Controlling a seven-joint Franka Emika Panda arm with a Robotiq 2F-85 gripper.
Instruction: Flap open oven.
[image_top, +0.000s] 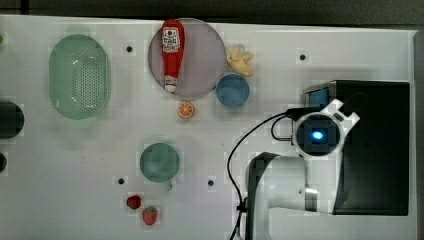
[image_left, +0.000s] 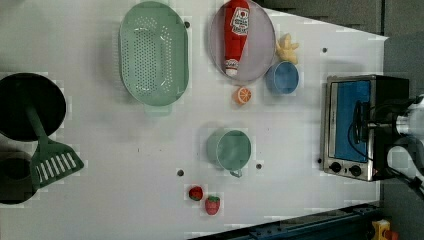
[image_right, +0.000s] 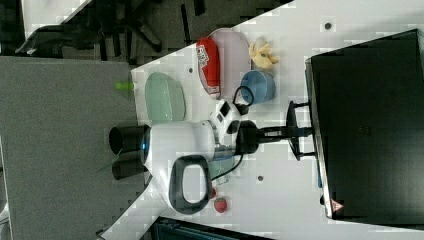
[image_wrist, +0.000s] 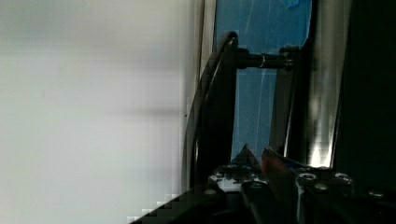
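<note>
One arm: reaches in from the lower middle of the top view, wrist over the oven's front edge.
Oven (image_left: 357, 125): stands at the right side of the left view on the white desk (image_left: 125, 150), glass door facing the desk, seemingly not yet swung down.
Handle (image_right: 293, 130): dark bar standing off the door, right of centre in the right view.
End effector (image_right: 286, 131): at the handle, fingers nearly pressed together; they sit behind the bar, in the gap before the door, though the contact itself is hard to make out.
Step in hand: hooking the fingers behind the handle, by my reading.
Next move: likely a pull away from the oven body that curves downward with the door's hinge, keeping the fingers hooked so the bar does not slip.
</note>
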